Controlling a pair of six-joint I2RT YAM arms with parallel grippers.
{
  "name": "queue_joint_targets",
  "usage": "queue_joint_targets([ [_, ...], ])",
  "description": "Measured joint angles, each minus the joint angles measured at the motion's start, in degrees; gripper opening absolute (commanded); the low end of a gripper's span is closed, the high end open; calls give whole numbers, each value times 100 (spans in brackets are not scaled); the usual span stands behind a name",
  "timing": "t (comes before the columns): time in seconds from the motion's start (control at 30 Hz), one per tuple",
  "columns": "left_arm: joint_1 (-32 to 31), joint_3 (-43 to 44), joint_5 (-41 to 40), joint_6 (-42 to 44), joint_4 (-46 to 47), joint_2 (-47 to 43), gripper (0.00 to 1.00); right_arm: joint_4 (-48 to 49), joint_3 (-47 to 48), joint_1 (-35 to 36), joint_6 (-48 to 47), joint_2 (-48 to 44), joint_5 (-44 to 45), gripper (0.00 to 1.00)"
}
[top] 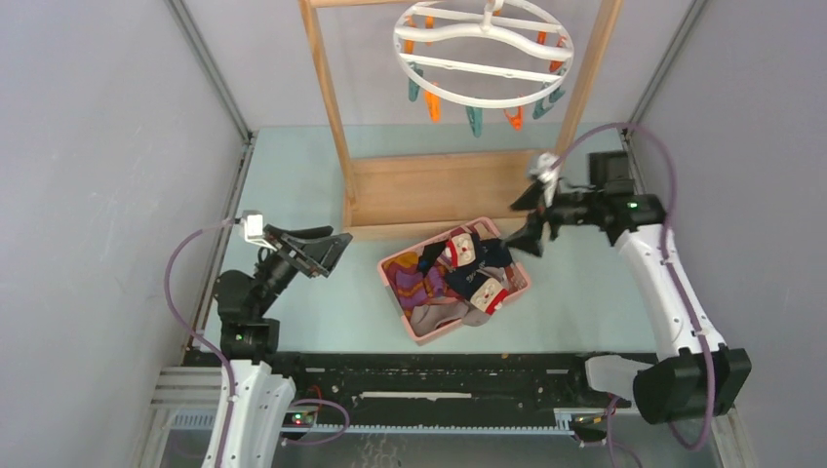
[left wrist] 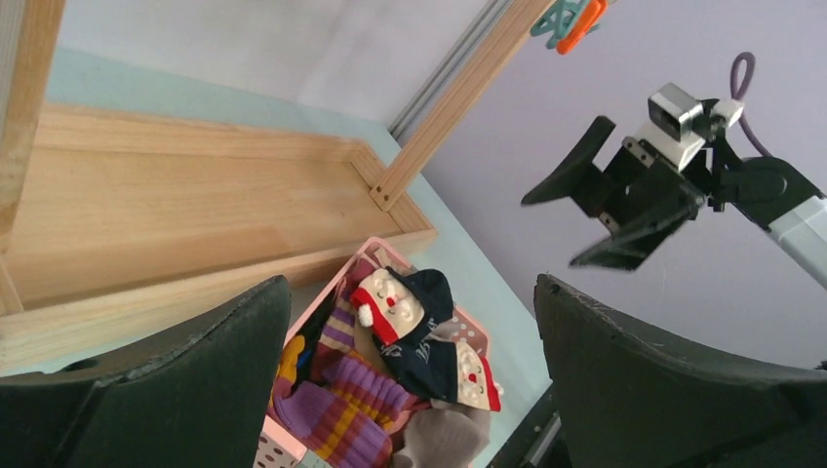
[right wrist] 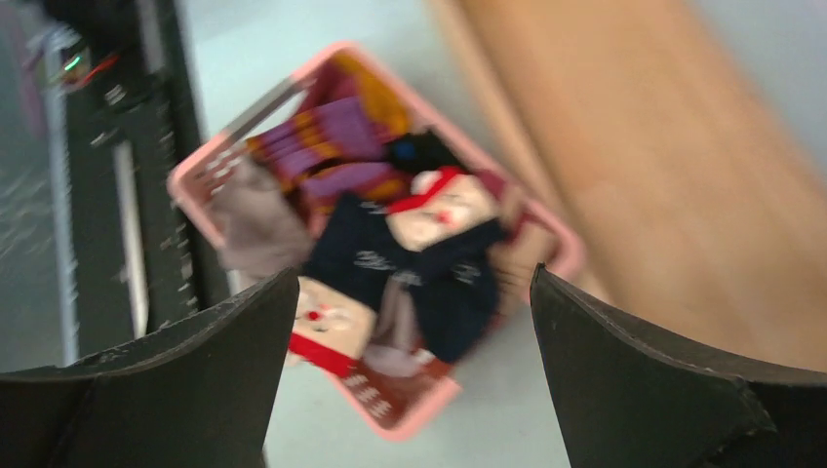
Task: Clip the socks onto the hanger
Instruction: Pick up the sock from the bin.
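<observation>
The socks (top: 458, 273) lie piled in a pink basket (top: 426, 334) mid-table: navy ones with red-cream cuffs (left wrist: 429, 331) on top, purple-orange striped ones (left wrist: 341, 409) and a tan-grey one (right wrist: 255, 222) beside them. The hanger (top: 483, 49), a white ring with orange and teal clips, hangs at the top from the wooden rack. My left gripper (top: 332, 249) is open and empty, left of the basket. My right gripper (top: 527, 219) is open and empty, raised just right of the basket; it also shows in the left wrist view (left wrist: 595, 219).
The wooden rack frame (top: 332, 107) stands behind the basket on a wooden base board (top: 429, 190). Grey walls close both sides. A black rail (top: 439, 375) runs along the near edge by the arm bases.
</observation>
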Motion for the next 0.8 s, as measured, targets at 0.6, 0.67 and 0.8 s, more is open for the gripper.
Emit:
queue_joint_targets([
  [0.6,-1856,-614,-953,-107,0,101,100,1434,-632,3237,2055,1652,3364,73],
  [0.67,-1875,-765,-1088,-120,103,107,100,1585,-638,3252,2275,1731,3755,73],
  [0.8,-1888,-872,-1217,-127,181,236,100,1810,-640,3285,2562,1797,4441,72],
])
